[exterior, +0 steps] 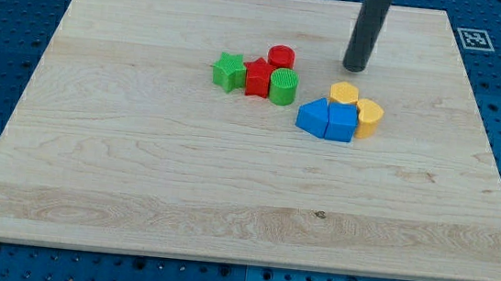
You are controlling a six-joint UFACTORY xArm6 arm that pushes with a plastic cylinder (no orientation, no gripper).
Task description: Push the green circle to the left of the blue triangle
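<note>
The green circle (283,86) stands near the board's upper middle, touching a red block (258,78) on its left. The blue triangle (312,118) lies just down and to the right of it, with a small gap between them. A blue cube (341,123) touches the triangle's right side. My tip (356,68) rests on the board up and to the right of the green circle, above the yellow blocks, touching no block.
A green star (229,71) sits left of the red block. A red cylinder (281,58) stands just above the green circle. Two yellow blocks (344,95) (369,118) sit above and right of the blue cube. The wooden board (137,167) lies on a blue pegboard.
</note>
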